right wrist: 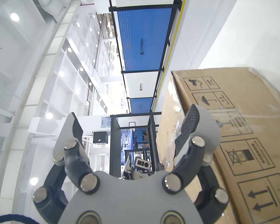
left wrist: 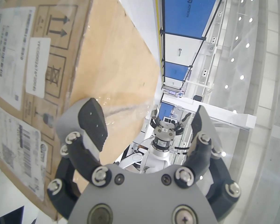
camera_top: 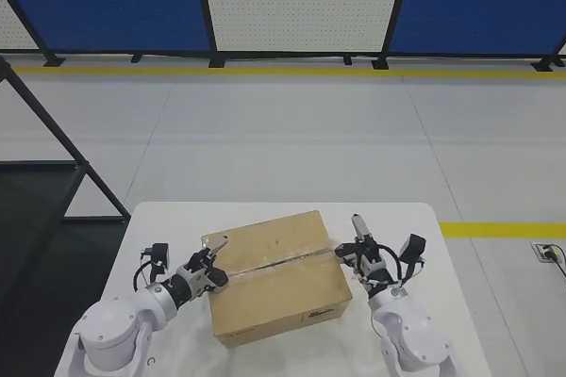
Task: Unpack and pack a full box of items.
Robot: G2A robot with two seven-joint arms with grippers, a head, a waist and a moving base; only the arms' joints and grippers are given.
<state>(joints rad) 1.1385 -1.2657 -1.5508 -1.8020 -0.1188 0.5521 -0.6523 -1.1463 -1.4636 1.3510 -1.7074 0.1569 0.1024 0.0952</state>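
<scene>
A closed brown cardboard box (camera_top: 274, 273), taped along its middle seam, stands on the white table (camera_top: 170, 221). My left gripper (camera_top: 215, 256) is open at the box's left top edge, one finger (left wrist: 93, 122) over the taped seam of the box (left wrist: 112, 54). My right gripper (camera_top: 355, 240) is open at the box's right top edge, one finger (right wrist: 189, 127) lying against the end of the taped seam. In the left wrist view the right gripper (left wrist: 168, 120) shows across the box top.
A black metal frame (camera_top: 47, 122) stands left of the table. The box fills the table's middle, with narrow bare strips on either side. Blue and white partition panels (camera_top: 302, 24) stand far behind, past a yellow floor line.
</scene>
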